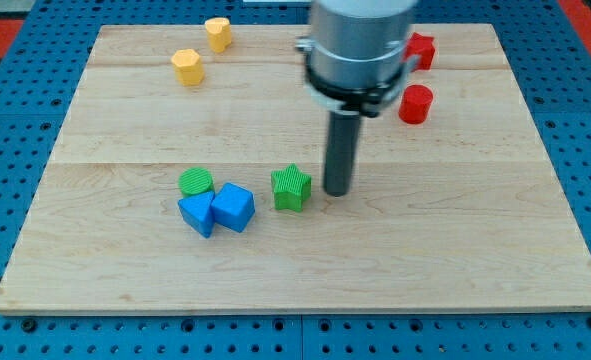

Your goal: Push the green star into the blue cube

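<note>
Sitting nearest on the wooden surface (455, 250), the blue cube (234, 207) touches a blue triangular block (197, 213). A green cylinder (196, 181) lies just behind. To the right, apart, stands the green star (291, 188), my tip (336, 191) just beside it. No pincer is present.

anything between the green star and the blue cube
No. In the camera view only bare wood separates the green star from the blue cube. My tip sits just off the star's right side, opposite the cube.
</note>
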